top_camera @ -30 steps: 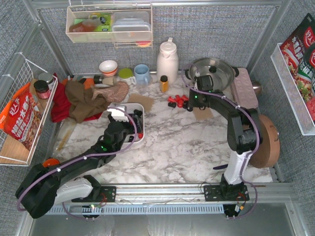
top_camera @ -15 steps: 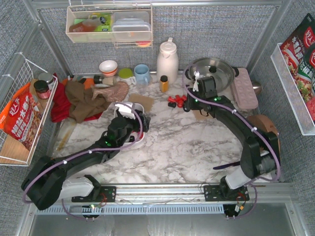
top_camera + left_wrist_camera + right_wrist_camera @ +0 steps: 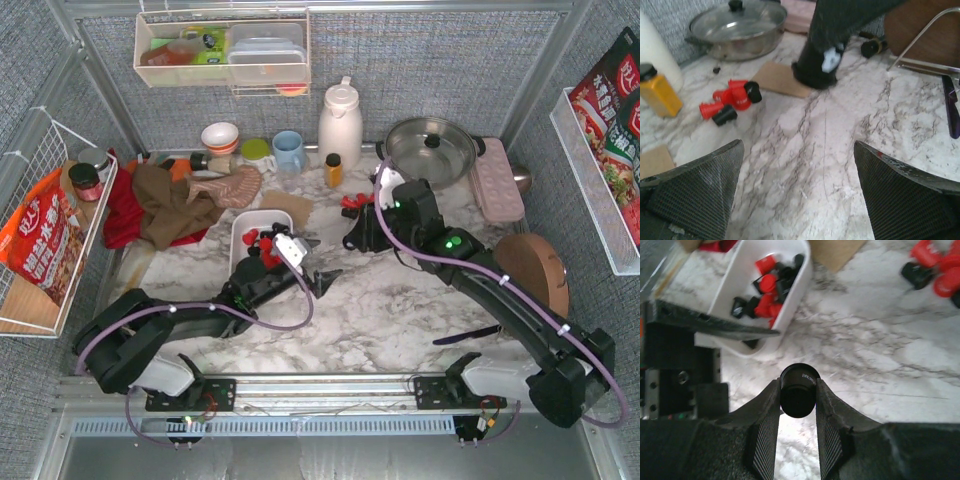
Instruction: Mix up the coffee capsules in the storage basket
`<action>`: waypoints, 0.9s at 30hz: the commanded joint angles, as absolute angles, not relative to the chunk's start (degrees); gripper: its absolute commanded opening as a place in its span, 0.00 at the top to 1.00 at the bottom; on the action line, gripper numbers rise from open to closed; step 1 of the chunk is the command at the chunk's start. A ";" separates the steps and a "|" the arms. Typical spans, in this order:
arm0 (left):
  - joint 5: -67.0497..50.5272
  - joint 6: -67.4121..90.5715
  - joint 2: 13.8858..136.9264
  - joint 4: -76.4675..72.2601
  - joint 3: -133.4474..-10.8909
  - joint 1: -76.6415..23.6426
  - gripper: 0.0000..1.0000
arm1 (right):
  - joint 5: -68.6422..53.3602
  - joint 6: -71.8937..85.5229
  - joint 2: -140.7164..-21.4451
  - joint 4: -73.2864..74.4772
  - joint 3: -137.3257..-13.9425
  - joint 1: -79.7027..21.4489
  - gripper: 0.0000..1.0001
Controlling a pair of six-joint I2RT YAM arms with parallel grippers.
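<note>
The step in hand looked to be a carry. The right gripper was pinched on a single black capsule, low in the middle of the right wrist view over the bare marble table. The storage basket sat apart from it in the upper left of that frame. It held a loose heap of red and black coffee capsules bunched toward one end (the two colours lay jumbled, not sorted). A small cluster of loose capsules, mostly red with a couple of black, lay in the upper middle of the top view. It sat between the orange-yellow bottle and the lidded pan, well apart from the basket. The left gripper was spread wide and empty, its fingers at the lower corners of the left wrist view; in the top view it sat just lower right of the basket. The pinched capsule was held up clear of the marble. The next move, as I judged it, called for bringing the right gripper to the open left gripper for a handover. It would then let the pod go into the left gripper's fingers, and the cluster on the table would need fetching too.
</note>
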State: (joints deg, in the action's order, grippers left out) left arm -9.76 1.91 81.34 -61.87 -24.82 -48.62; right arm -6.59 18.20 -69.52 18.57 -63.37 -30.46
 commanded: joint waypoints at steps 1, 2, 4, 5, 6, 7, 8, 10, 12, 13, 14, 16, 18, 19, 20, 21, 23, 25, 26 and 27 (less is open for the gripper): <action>-13.83 -2.71 83.18 -72.42 -25.75 -49.66 0.01 | -11.86 22.27 -67.44 15.28 -61.42 -32.40 0.80; -13.99 -3.01 83.43 -72.50 -25.97 -49.92 0.01 | -12.47 22.84 -67.22 14.89 -61.03 -32.69 0.80; -14.58 -3.32 83.91 -72.67 -26.38 -50.33 0.01 | -13.82 23.93 -66.98 14.20 -60.38 -33.18 0.80; -14.71 -3.34 84.13 -72.68 -26.63 -50.48 0.01 | -14.48 24.39 -66.91 13.97 -60.19 -33.34 0.80; -14.85 -3.17 84.23 -72.69 -26.85 -50.60 0.02 | -14.95 24.80 -66.89 13.78 -59.96 -33.51 0.80; -15.07 -3.00 84.34 -72.69 -27.08 -50.62 0.03 | -15.28 25.13 -66.75 13.53 -59.75 -33.65 0.80; -15.42 -2.85 84.41 -72.73 -27.26 -50.69 0.04 | -15.51 25.44 -66.65 13.27 -59.57 -33.74 0.80; -16.46 -2.53 84.59 -72.77 -27.54 -50.79 0.06 | -15.91 26.09 -66.38 12.58 -59.01 -33.83 0.80; -17.25 -2.29 84.70 -72.75 -27.76 -50.96 0.08 | -16.31 26.54 -66.19 12.22 -58.73 -33.84 0.80; -17.44 -2.17 84.72 -72.76 -27.85 -51.02 0.10 | -16.53 26.69 -66.12 12.29 -58.71 -33.84 0.80; -17.53 -2.07 84.74 -72.77 -27.94 -51.06 0.11 | -16.79 26.86 -66.10 12.23 -58.71 -33.79 0.80; -17.70 -2.02 84.73 -72.76 -27.95 -51.15 0.13 | -16.97 27.02 -65.88 12.22 -58.67 -33.91 0.80; -17.74 -1.94 84.80 -72.75 -27.95 -51.35 0.16 | -16.88 27.11 -65.74 12.22 -58.56 -33.88 0.79; -17.86 -1.93 84.74 -72.73 -27.95 -51.33 0.18 | -16.83 27.15 -65.67 12.22 -58.49 -33.92 0.79; -17.98 -1.96 84.65 -72.77 -27.88 -51.41 0.20 | -16.87 27.22 -65.72 12.22 -58.42 -33.93 0.79; -18.01 -1.94 84.68 -72.77 -27.86 -51.48 0.22 | -16.87 27.29 -65.74 12.22 -58.37 -33.93 0.79; -18.02 -1.93 84.56 -72.77 -27.73 -51.59 0.25 | -16.87 27.48 -65.83 12.14 -58.21 -33.92 0.79; -17.73 -2.02 84.47 -72.77 -27.54 -51.68 0.27 | -16.88 27.67 -65.83 11.98 -57.95 -33.93 0.79; -17.59 -2.02 84.39 -72.77 -27.45 -51.76 0.28 | -16.88 27.68 -65.83 11.88 -57.85 -33.99 0.79; -17.44 -2.02 84.31 -72.77 -27.30 -51.78 0.29 | -16.88 27.69 -65.78 11.87 -57.76 -33.95 0.79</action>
State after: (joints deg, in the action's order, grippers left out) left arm -17.08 -2.35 84.64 -70.39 -27.53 -51.64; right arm -16.53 27.05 -65.95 14.09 -58.04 -33.82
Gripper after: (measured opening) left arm 0.725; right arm 0.345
